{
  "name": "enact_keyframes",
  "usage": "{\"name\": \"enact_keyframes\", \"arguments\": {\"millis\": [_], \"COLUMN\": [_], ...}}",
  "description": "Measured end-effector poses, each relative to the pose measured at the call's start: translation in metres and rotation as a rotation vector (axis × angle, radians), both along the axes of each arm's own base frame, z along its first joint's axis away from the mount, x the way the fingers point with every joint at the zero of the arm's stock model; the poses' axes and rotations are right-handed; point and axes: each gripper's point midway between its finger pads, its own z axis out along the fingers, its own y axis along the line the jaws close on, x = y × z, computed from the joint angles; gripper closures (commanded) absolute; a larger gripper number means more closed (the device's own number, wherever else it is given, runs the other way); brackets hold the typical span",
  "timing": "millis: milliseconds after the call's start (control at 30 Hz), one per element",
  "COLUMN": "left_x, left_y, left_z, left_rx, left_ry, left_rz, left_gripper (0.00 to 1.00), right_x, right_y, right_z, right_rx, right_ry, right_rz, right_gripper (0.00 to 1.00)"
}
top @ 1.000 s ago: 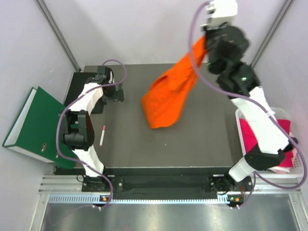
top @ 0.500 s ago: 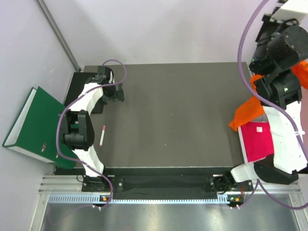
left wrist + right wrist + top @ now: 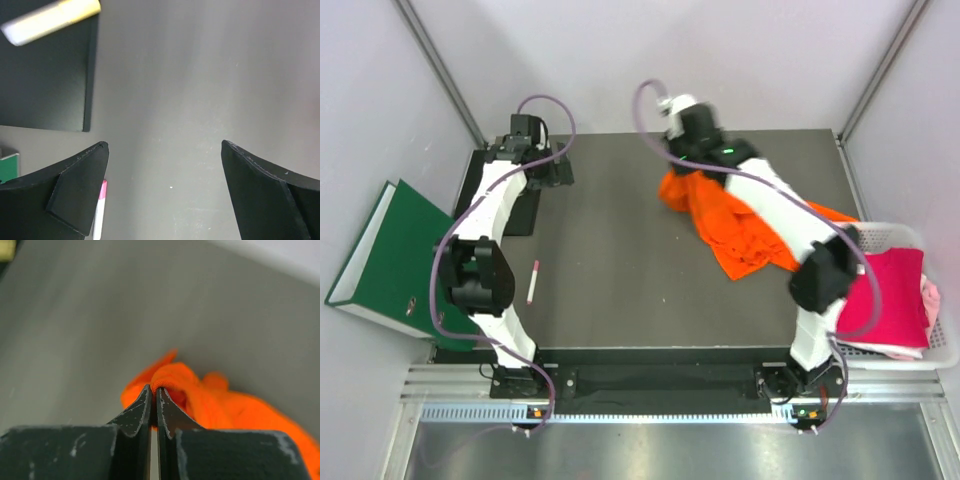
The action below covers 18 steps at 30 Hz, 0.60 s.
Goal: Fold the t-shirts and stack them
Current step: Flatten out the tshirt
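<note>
Firmly, right fingers (image 3: pixel 131 416) pinch the orange t-shirt (image 3: pixel 212 401).

Overhead view; wrist cameras close above table (image 3: pixel 610 260)

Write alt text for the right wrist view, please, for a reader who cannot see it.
The black right gripper is pinched shut on a fold of the bright orange cloth t-shirt; the rest lies bunched beyond it on the dark grey table.
</note>
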Motion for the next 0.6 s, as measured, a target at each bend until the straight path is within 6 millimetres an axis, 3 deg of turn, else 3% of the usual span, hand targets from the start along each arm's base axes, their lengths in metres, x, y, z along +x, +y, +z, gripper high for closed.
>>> {"name": "enact_keyframes", "arguments": {"millis": [100, 167, 233, 333, 367, 467, 600], "left_x": [0.002, 0.002, 0.001, 0.001, 0.001, 0.0, -0.005], "left_y": [0.003, 0.006, 0.009, 0.016, 0.019, 0.025, 0.027], "left_z": [0.021, 0.031, 0.037, 0.039, 0.039, 0.037, 0.026], "left_rx": [0.001, 0.008, 0.018, 0.034, 0.039, 0.042, 0.035], "left_ry": [-0.051, -0.077, -0.092, -0.097, -0.097, -0.092, -0.061], "left_rz": [0.023, 0.037, 0.051, 0.079, 0.09, 0.115, 0.116], "left_gripper": [0.01, 0.01, 0.01, 0.01, 0.01, 0.01, 0.01], "right_x": [-0.021, -0.04, -0.065, -0.104, -0.114, -0.145, -0.16], "right_y": [0.084, 0.128, 0.167, 0.208, 0.218, 0.244, 0.251], "right_z": [-0.088, -0.122, -0.138, -0.126, -0.117, -0.089, -0.065], "right_rx": [-0.023, -0.022, -0.001, 0.065, 0.09, 0.173, 0.217], "right_ry": [0.229, 0.331, 0.399, 0.435, 0.436, 0.427, 0.397], "right_rz": [0.22, 0.336, 0.448, 0.59, 0.627, 0.739, 0.787], "right_gripper": [1.0, 1.0, 1.0, 0.96, 0.56, 0.01, 0.0]}}
